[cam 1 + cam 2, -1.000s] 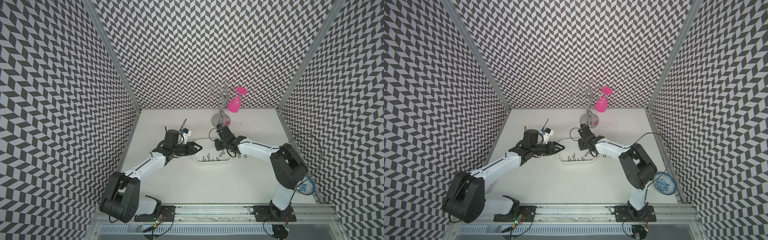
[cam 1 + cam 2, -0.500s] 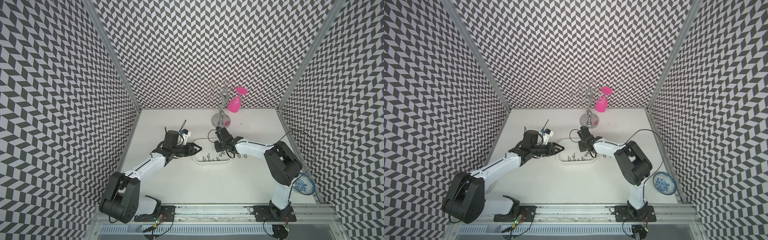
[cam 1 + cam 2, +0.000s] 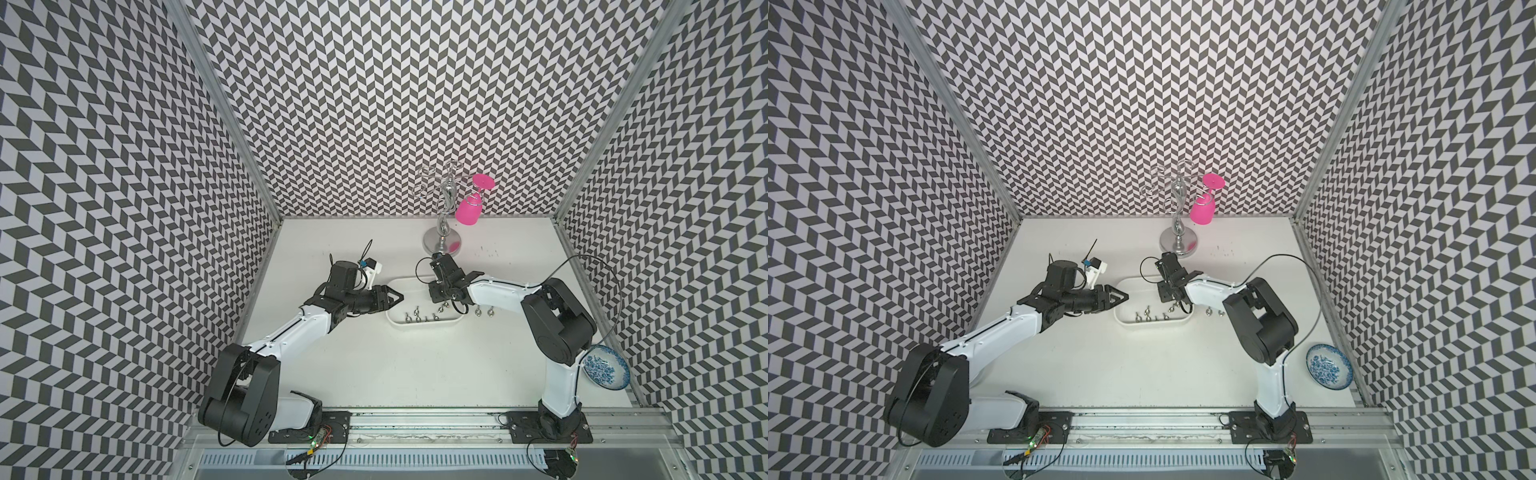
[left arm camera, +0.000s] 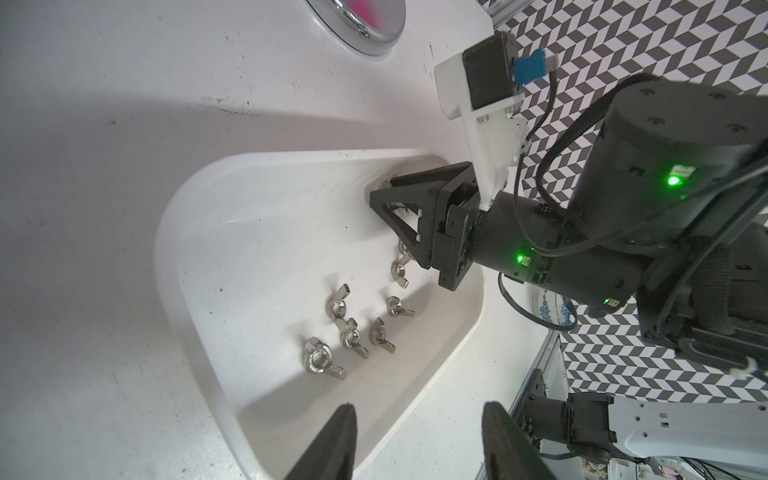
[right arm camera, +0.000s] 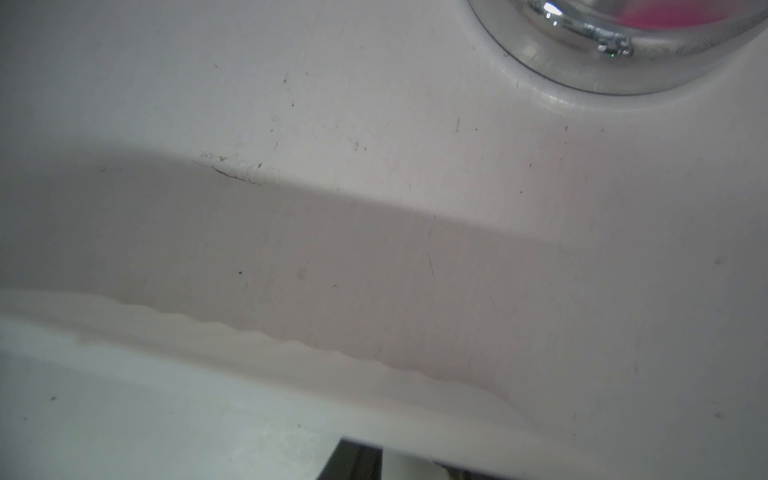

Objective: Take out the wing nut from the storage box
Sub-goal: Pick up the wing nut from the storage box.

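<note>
The storage box, a shallow white tray, lies mid-table in both top views, its rim also plain there. Several steel wing nuts lie loose on its floor. My right gripper reaches down into the box's far end, its jaws close together. A glint of metal shows at the tips, and a grip cannot be made out. In the right wrist view the box's rim, a dark sliver of finger, the table top and the chrome stand's base show. My left gripper hovers open at the box's left end, holding nothing.
A chrome stand with a pink glass hanging on it rises just behind the box. Two wing nuts lie on the table right of the box. A blue-patterned bowl sits by the right wall.
The right arm's elbow has swung leftward while its gripper came down into the box's far end. The left arm has not moved.
</note>
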Tool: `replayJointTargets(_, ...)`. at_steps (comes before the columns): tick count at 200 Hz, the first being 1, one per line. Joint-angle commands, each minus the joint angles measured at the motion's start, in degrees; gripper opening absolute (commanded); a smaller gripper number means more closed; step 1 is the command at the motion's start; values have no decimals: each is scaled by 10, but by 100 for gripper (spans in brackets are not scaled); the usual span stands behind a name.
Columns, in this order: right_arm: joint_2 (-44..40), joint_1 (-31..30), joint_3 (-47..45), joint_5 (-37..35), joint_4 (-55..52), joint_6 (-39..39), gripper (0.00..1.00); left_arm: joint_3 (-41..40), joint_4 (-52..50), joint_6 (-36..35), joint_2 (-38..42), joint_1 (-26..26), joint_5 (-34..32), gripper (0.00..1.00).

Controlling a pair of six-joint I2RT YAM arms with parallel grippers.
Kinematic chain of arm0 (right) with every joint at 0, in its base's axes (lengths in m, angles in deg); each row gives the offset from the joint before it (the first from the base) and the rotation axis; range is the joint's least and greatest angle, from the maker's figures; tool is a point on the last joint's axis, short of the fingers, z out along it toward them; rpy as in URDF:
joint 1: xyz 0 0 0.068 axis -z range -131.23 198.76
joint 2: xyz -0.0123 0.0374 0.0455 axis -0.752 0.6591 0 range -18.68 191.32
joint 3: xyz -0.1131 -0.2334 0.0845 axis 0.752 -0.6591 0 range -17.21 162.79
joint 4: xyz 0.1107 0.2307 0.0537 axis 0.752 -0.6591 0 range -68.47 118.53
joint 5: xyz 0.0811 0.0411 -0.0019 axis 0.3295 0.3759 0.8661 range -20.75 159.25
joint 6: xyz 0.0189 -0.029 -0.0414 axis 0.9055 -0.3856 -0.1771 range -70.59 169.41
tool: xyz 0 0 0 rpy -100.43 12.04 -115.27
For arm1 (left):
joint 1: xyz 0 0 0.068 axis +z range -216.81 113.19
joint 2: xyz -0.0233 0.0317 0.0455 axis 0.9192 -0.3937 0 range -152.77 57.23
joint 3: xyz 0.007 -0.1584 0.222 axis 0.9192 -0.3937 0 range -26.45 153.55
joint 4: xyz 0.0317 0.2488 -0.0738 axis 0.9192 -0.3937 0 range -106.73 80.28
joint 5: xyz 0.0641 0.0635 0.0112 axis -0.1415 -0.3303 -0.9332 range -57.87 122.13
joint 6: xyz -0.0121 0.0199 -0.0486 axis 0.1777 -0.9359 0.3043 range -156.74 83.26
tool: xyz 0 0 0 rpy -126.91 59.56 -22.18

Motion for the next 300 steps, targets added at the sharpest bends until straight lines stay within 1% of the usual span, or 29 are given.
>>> replayJointTargets(1,9,4,11,4,9,4,31,-5,5,-12,8,3,7,52)
replayJointTargets(32,16,7,20,4,-2,5,25,-4,6,-11,6,4,8,52)
replayJointTargets(101,19,11,24,12,-14,7,3,-7,4,-12,9,4,7,52)
replayJointTargets(115,13,11,20,15,-14,12,0,-8,6,-13,10,4,7,52)
replayJointTargets(188,6,6,36,45,-57,14,0,-10,9,-10,5,4,12,52)
replayJointTargets(220,-1,-1,23,51,-60,12,0,-8,9,-11,5,3,14,52)
replayJointTargets(237,-1,-1,15,52,-56,12,8,-7,11,-11,4,4,14,52)
replayJointTargets(256,-3,-2,15,52,-57,12,20,-5,7,-13,4,4,15,52)
replayJointTargets(271,-8,-3,18,51,-58,12,24,-4,5,-14,5,4,14,52)
replayJointTargets(300,-17,-4,29,45,-63,10,26,-4,6,-14,5,4,13,52)
